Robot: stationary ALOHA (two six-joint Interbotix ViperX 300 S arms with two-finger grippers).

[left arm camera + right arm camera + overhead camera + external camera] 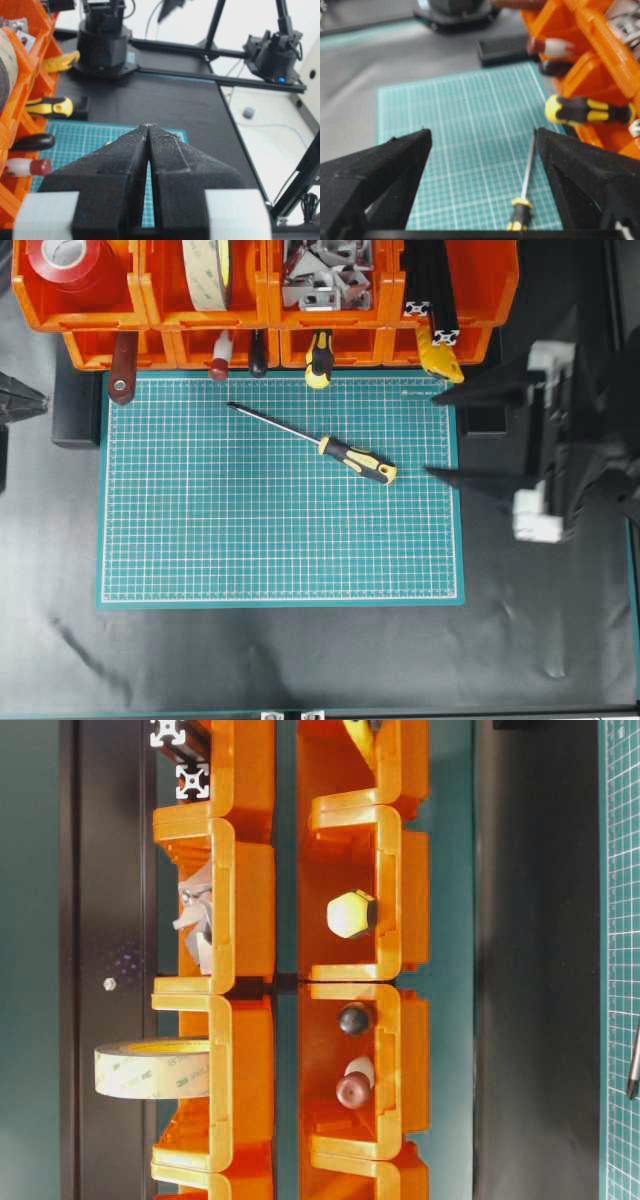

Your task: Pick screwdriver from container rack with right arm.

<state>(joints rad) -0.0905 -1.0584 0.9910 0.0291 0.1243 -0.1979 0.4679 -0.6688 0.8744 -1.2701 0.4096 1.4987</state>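
The black-and-yellow screwdriver (318, 444) is laid flat and diagonal on the mat, apart from the orange container rack (265, 310) beyond it.

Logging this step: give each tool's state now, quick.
Left tool: closed, holding nothing.
Right tool: open, empty, screwdriver on the mat.

Glossy orange plastic container rack (160, 310) edges a matt gridded green mat (250, 540). On the mat, the screwdriver (345, 453) has a ribbed handle and smooth metal shaft.
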